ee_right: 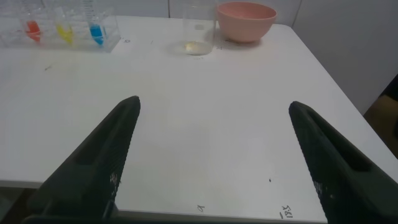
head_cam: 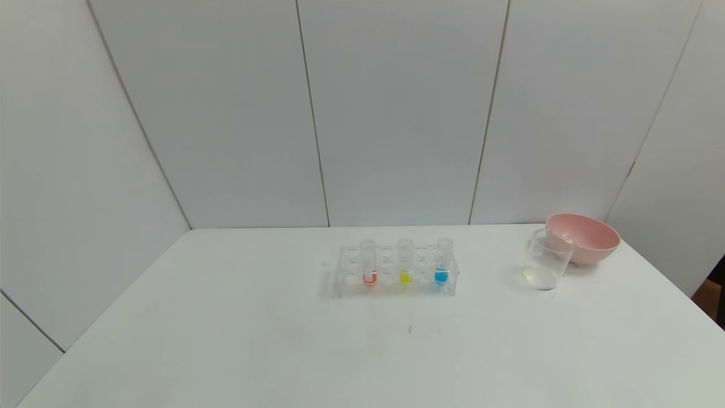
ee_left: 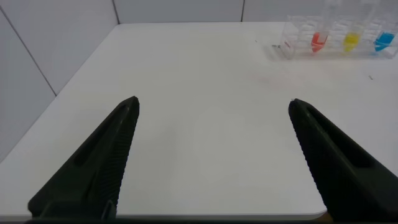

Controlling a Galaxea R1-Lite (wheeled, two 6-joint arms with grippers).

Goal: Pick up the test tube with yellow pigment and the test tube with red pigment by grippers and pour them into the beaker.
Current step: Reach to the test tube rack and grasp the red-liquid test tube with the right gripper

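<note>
Still unstarted: both tubes stand racked ahead — left gripper (ee_left: 211, 106) and right gripper (ee_right: 211, 106) hang back with jaws apart, ready to reach the test tube with red pigment (head_cam: 369, 264) and the test tube with yellow pigment (head_cam: 405, 263).

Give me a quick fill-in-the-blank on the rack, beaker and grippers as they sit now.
1. In the rack, the yellow tube stands between the red tube and the ___ tube.
2. The beaker stands in front of the ___ bowl.
3. The left gripper and right gripper are both ___.

Missing words: blue; pink; open
</note>
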